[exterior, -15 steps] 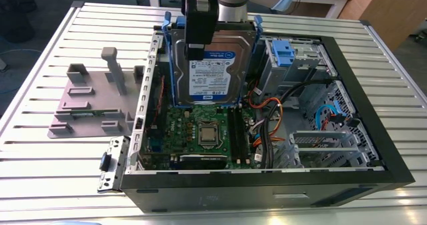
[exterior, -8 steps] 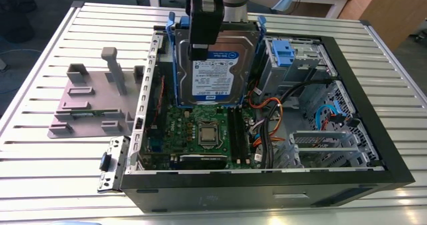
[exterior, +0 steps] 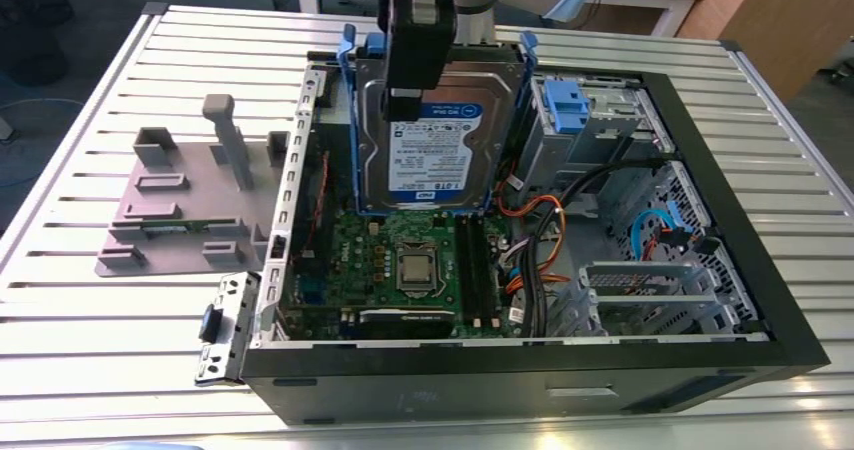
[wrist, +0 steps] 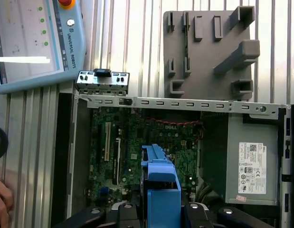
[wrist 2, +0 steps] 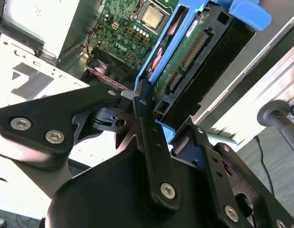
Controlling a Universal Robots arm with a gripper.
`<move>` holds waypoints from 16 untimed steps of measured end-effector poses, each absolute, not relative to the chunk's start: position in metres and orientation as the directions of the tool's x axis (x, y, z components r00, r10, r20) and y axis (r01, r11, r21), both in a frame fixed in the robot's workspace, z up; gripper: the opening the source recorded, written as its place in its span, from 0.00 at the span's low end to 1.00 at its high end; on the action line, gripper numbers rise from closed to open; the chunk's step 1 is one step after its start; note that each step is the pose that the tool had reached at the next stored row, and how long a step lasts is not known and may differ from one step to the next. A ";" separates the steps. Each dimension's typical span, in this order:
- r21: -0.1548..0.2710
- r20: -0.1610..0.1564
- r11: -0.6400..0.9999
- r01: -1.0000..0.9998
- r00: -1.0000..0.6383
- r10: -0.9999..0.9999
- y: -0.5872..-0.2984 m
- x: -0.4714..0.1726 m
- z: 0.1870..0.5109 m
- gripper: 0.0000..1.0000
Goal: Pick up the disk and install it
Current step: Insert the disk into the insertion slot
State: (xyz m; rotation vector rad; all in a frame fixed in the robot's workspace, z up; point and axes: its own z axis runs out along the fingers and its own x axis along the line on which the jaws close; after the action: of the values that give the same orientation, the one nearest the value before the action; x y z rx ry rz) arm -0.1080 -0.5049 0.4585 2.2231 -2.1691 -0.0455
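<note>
The disk (exterior: 438,135) in its blue bracket (wrist 2: 251,12) hangs tilted above the circuit board (exterior: 400,265) inside the open computer case (exterior: 694,370) on the slatted table (exterior: 80,310), the pincer (exterior: 407,95) clamped shut on its upper edge.

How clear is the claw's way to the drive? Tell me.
Probably fully clear: the claw already appears shut on the drive, holding it tilted above the open computer case, with nothing between them.
</note>
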 end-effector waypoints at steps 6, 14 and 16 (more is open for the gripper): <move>0.046 0.005 -0.024 -0.999 0.025 -1.000 -0.505 -0.105 0.458 0.37; 0.046 0.005 -0.024 -0.999 0.025 -1.000 -0.505 -0.101 0.458 0.37; 0.046 0.005 -0.024 -0.999 0.025 -1.000 -0.505 -0.100 0.458 0.37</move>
State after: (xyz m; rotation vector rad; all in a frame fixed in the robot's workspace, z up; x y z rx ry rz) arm -0.1001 -0.5050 0.4584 2.2221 -2.1683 -0.0436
